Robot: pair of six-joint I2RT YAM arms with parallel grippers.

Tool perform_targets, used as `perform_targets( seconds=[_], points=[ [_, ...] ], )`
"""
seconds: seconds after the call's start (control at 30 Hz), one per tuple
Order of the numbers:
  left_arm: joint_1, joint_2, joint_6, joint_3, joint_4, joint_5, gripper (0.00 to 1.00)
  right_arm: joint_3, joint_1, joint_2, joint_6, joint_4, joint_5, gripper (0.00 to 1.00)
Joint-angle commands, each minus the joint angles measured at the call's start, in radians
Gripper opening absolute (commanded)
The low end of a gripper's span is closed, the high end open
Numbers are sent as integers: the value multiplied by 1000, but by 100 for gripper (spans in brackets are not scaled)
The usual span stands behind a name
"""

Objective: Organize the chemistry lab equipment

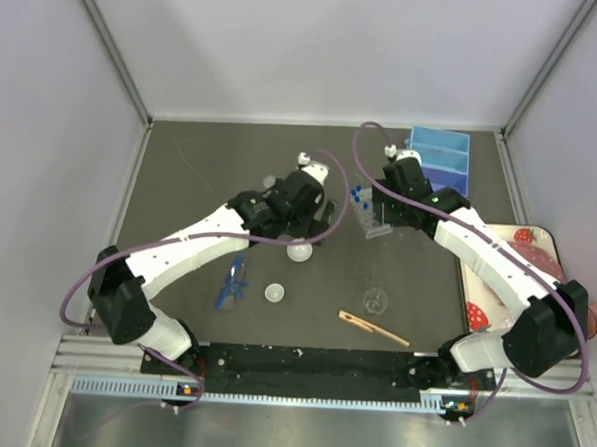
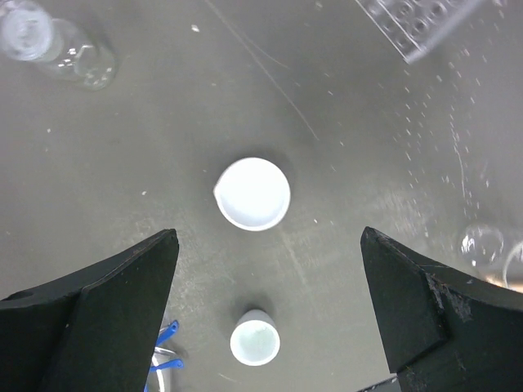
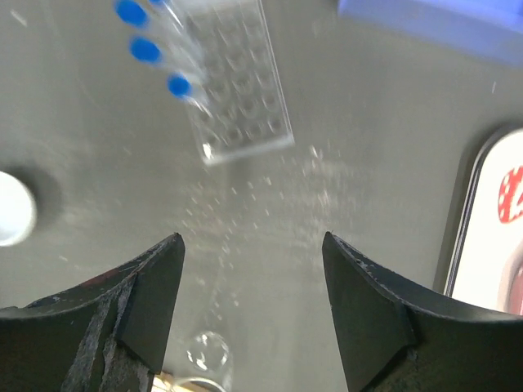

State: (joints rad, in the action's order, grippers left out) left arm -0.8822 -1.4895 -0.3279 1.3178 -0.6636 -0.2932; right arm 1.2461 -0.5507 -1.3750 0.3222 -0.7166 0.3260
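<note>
Bench (image 1: 181, 177) is cluttered, so I'm using the clear tube rack (image 1: 376, 221) as datum. The strawberry tray (image 1: 540, 239) is well off the rack's right side and isn't mine to sort. The blue bin (image 1: 439, 156) is just behind the rack. My left end effector (image 2: 268, 238) hangs left of the rack, fingers spread fully wide and empty, over a small round dish (image 2: 252, 193). My right end effector (image 3: 252, 241) is at the rack's right side, parted, nothing between the fingers. A smaller dish (image 2: 255, 341) lies further from the rack, toward my bases. Blue-capped tubes (image 3: 147, 51) are at the rack's far-left corner. I read dish pickup as my step. The dish sits slightly ahead of my fingertip line: nudge forward, drop straight, close gently on the rim. It's probably light and will skid.
</note>
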Motion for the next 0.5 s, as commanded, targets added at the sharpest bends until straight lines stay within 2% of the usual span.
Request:
perform_targets(
  seconds=[0.0,0.1,0.2,0.23,0.33,0.47],
  points=[
    [97,-2,-120,43,36,40,99,-105,32,42,80,-20,-1,70],
    [152,-6,-163,37,36,52,99,-171,58,59,120,34,-18,70],
    [198,0,-219,20,27,65,99,-206,78,37,146,104,-115,70],
    [207,11,-232,2,27,66,99,-217,78,16,150,135,-210,70],
    [226,41,-258,-47,61,55,99,-205,69,-47,192,224,-359,69],
    [233,69,-264,-81,75,60,99,-110,-20,-137,202,230,-370,69]
  ],
)
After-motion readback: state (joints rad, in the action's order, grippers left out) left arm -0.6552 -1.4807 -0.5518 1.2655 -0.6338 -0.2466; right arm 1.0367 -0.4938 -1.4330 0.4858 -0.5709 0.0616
